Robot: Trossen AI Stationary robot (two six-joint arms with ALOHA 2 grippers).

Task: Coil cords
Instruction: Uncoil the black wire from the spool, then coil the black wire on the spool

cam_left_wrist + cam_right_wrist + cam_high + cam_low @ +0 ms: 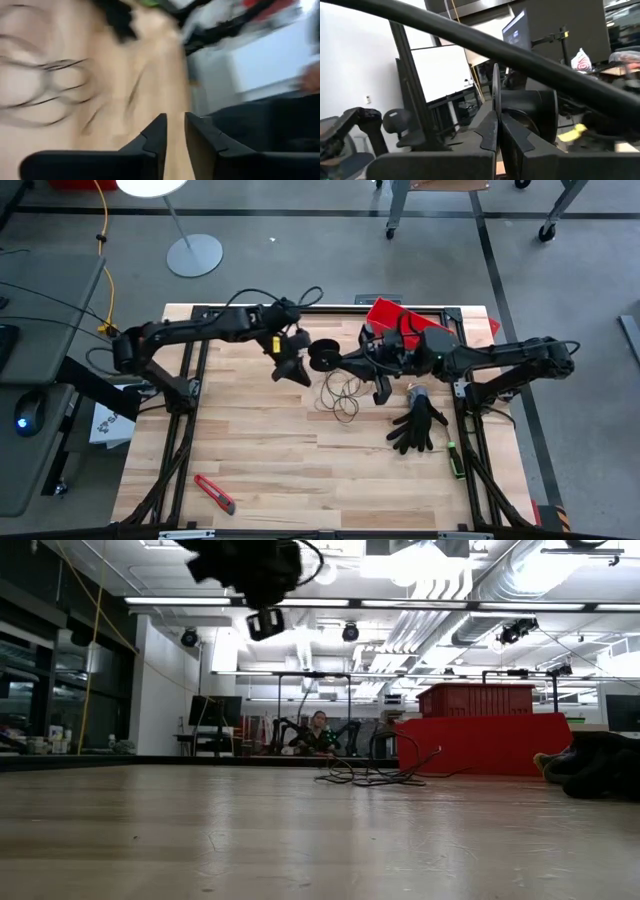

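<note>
Now the right gripper (498, 131) is closed on the flange of the black spool (323, 355), held above the wooden table (270, 470). Its thin cord (343, 393) lies in loose loops below. Just beside the spool, the left gripper (174, 131) is slightly open and empty.

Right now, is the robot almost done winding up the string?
Not quite. Some cord already lies in loose loops on the table. The right gripper is shut on the black spool's rim, holding it up. The left gripper hangs beside the spool, fingers slightly apart, holding nothing visible. Left: getting those loose loops wound up neatly.
</note>
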